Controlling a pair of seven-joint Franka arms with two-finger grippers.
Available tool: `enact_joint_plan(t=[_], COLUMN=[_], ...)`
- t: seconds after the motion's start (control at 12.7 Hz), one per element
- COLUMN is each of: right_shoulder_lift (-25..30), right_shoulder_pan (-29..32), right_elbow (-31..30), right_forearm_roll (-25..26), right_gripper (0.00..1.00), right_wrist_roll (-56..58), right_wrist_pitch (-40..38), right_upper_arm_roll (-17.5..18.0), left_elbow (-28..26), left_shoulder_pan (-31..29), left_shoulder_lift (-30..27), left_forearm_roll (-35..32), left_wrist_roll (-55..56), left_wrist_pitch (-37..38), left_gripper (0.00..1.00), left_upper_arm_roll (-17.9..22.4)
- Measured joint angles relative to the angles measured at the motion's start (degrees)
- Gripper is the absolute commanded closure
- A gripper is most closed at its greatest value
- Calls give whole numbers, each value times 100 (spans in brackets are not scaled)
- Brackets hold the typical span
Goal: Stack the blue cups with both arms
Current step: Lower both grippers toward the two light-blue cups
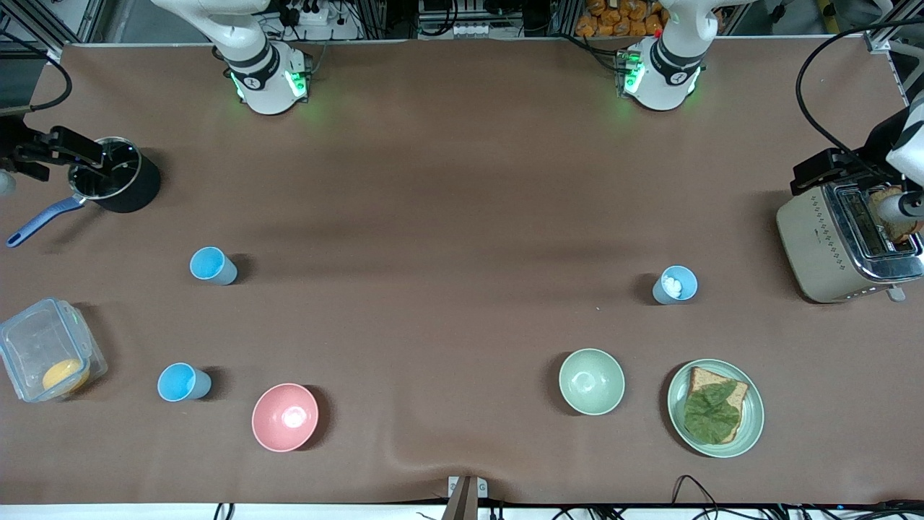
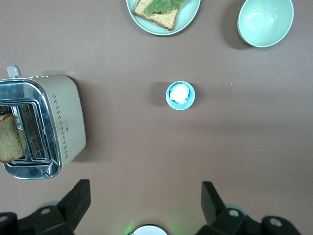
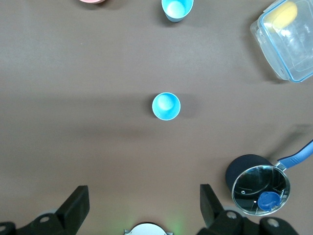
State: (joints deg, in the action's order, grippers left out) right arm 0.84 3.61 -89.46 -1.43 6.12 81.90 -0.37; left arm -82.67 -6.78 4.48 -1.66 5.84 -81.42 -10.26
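Three blue cups stand upright and apart on the brown table. One [image 1: 213, 265] is toward the right arm's end and shows in the right wrist view [image 3: 166, 106]. A second [image 1: 184, 382] is nearer the front camera, beside the pink bowl, and also shows in that view [image 3: 177, 9]. The third [image 1: 676, 284], toward the left arm's end, holds something white [image 2: 180, 95]. My left gripper [image 2: 145, 196] and right gripper [image 3: 144, 197] are open and empty, high over the table near their own bases. Both are in the front view.
A pink bowl [image 1: 284, 417], a pale green bowl [image 1: 591, 381] and a plate with bread and a leaf [image 1: 715, 408] lie near the front edge. A toaster [image 1: 848, 242] stands at the left arm's end. A black pot [image 1: 115, 180] and a clear container [image 1: 47, 357] are at the right arm's end.
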Motion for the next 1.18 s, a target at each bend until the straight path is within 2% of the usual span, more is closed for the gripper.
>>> enact_joint_plan(t=[0.39,0.87,1.18], right_shoulder_lift=[0,-16,-111], right_shoulder_pan=[51,64,166], right_elbow=[-4,-58,-718], right_forearm_roll=[0,0,0], right_gripper=[0,0,0], right_wrist_roll=[0,0,1], right_wrist_pitch=[23,12,615], right_upper_arm_roll=[-10,-6,-10], left_elbow=[9,-7,-15], left_shoulder_pan=[-74,-27,-16], left_shoulder_lift=[67,935,1358], left_forearm_roll=[-2,-2,-2], left_wrist_roll=[-2,1,1], left_wrist_pitch=[5,-149,-150], left_gripper=[0,0,0], left_upper_arm_roll=[21,5,-2])
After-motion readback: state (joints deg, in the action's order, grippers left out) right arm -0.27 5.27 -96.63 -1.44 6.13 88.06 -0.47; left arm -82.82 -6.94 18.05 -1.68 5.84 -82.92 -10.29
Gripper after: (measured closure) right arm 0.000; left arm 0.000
